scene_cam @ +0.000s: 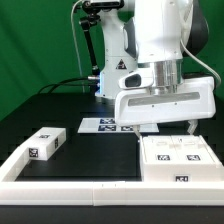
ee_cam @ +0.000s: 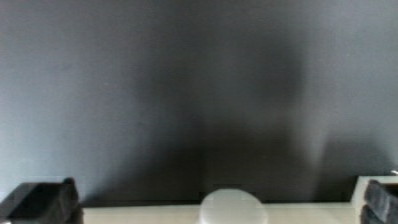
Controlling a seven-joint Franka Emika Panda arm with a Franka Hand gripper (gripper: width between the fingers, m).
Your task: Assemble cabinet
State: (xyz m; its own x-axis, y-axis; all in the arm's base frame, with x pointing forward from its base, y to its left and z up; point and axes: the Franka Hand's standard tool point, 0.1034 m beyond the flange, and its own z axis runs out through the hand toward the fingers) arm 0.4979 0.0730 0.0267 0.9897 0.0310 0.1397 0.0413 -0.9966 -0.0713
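Observation:
The white cabinet box (scene_cam: 175,155) lies at the exterior view's right, with small square tags on its top and front. A smaller white tagged cabinet block (scene_cam: 45,143) lies at the left. My gripper (scene_cam: 168,128) hangs just above the box's far edge, open and empty, its two fingers spread wide. In the wrist view the gripper (ee_cam: 210,196) has its dark fingertips (ee_cam: 39,200) at the two lower corners. Between them are a white surface and a blurred rounded white knob (ee_cam: 228,206) against the dark table.
The marker board (scene_cam: 105,125) lies flat behind the middle of the black table. A long white border rail (scene_cam: 70,185) runs along the front and up the left side. The arm's base (scene_cam: 120,75) stands at the back before a green backdrop.

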